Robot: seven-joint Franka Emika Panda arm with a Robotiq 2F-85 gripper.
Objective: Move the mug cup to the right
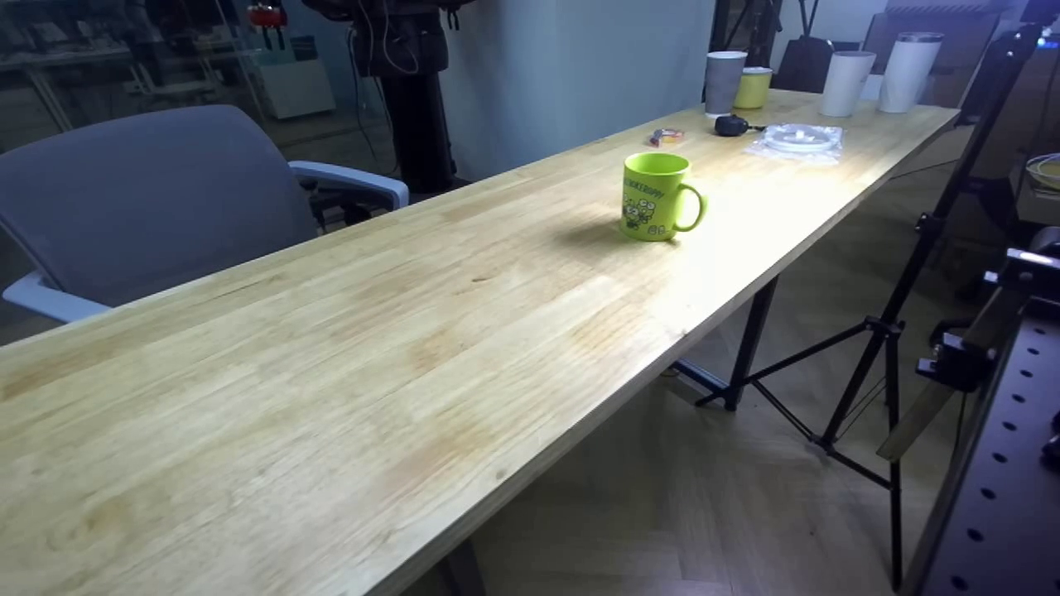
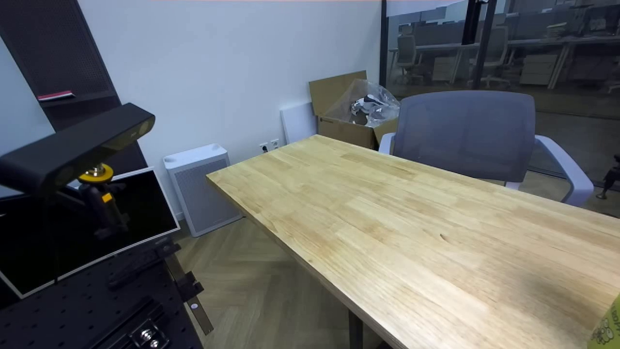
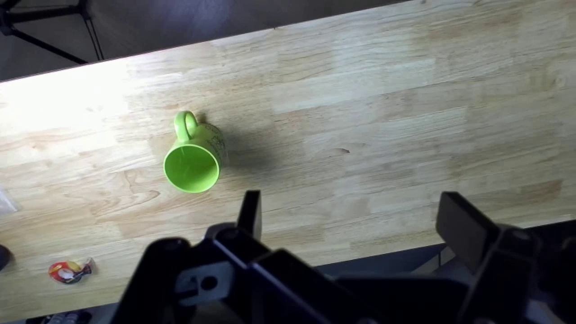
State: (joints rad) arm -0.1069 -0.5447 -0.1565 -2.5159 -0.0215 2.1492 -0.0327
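Observation:
The lime-green mug cup (image 1: 654, 199) stands upright on the wooden table (image 1: 397, 348). In that exterior view its loop handle points right and a dark cartoon print shows on its side. Only a sliver of the mug (image 2: 608, 325) shows at the bottom right corner in an exterior view. In the wrist view the mug (image 3: 192, 168) is left of centre, its mouth facing the camera and its handle toward the top. My gripper (image 3: 351, 195) is open with nothing between its fingers. It is above the table, apart from the mug, which lies up and left of the left finger.
A grey cup (image 1: 724, 87), a yellowish cup (image 1: 753, 89), white cups (image 1: 847, 87), a dark object (image 1: 731, 125) and a plastic-wrapped white item (image 1: 799, 139) stand at the far end. A small red-yellow packet (image 3: 67, 271) lies near the table edge. An office chair (image 1: 157, 207) is beside the table.

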